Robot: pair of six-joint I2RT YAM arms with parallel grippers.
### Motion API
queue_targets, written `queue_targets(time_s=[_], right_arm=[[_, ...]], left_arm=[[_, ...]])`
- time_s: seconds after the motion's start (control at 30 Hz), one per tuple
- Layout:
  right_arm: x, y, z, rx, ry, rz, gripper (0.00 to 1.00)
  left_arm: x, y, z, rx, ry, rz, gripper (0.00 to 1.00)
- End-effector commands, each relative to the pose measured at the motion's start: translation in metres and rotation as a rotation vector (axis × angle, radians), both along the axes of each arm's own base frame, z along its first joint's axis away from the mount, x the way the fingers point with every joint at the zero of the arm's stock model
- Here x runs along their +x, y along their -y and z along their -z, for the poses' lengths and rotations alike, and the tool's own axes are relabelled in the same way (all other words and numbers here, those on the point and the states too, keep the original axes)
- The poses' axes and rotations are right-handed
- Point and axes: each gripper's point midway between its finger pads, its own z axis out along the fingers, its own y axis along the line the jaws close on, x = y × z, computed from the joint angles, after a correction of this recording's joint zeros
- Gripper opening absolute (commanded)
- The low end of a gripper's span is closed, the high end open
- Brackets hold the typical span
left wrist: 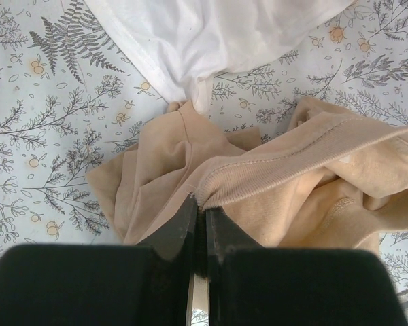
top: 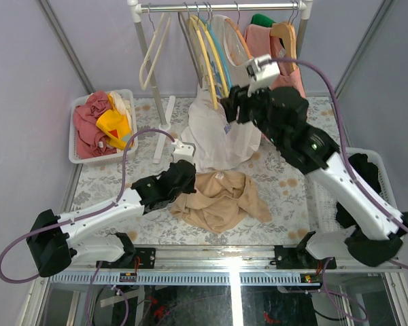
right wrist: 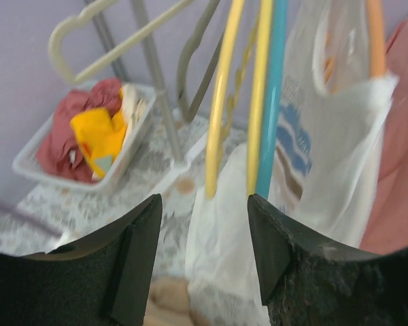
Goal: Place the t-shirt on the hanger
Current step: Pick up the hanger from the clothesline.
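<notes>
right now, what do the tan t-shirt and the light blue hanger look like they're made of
The t-shirt: a soft, matte knit, likely cotton jersey. It crumples into loose folds and has a ribbed, stitched neckband.
The hanger: probably smooth, slightly glossy moulded plastic. It is a thin, rigid bar of even light-blue colour, though the blur leaves this open.

Top cam looks down on everything from behind. Left wrist hugs the t-shirt [left wrist: 279, 183], right faces the hanger [right wrist: 272, 102] up close; top shares both.

Left arm [top: 102, 216] low, left claw [left wrist: 198, 205] pinched on the t-shirt [left wrist: 272, 176], right arm [top: 347, 183] raised, right claw [right wrist: 204, 204] parted
</notes>
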Motion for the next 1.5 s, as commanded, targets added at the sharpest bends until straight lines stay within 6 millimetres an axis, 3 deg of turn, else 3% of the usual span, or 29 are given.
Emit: queue_targets(time_s=[0.0, 0.1, 0.27, 0.4, 0.67, 1.2, 1.47], right_arm=[[0.059, -0.01, -0.018, 0.036, 0.03, 0.087, 0.6], [0.077, -0.015, -0.032, 0.044, 0.06, 0.102, 0.6], [0.1, -0.003, -0.053, 0.044, 0.113, 0.177, 0.59], [0.119, 0.003, -0.056, 0.038, 0.12, 0.193, 0.58], [0.125, 0.011, -0.067, 0.031, 0.145, 0.199, 0.55], [0.156, -0.013, -0.034, -0.015, 0.091, 0.159, 0.46], [0.155, -0.014, -0.028, -0.017, 0.09, 0.15, 0.37]], left_arm=[[0.006, 0.002, -0.012, -0.053, 0.045, -0.015, 0.0], [0.005, 0.001, -0.012, -0.052, 0.046, -0.012, 0.0], [0.004, 0.003, -0.014, -0.059, 0.042, -0.003, 0.0], [0.005, 0.005, -0.015, -0.059, 0.041, 0.001, 0.0], [0.004, 0.009, -0.011, -0.068, 0.028, 0.01, 0.0], [0.007, 0.009, -0.015, -0.058, 0.044, 0.008, 0.0], [0.009, 0.007, -0.018, -0.048, 0.054, 0.007, 0.0]])
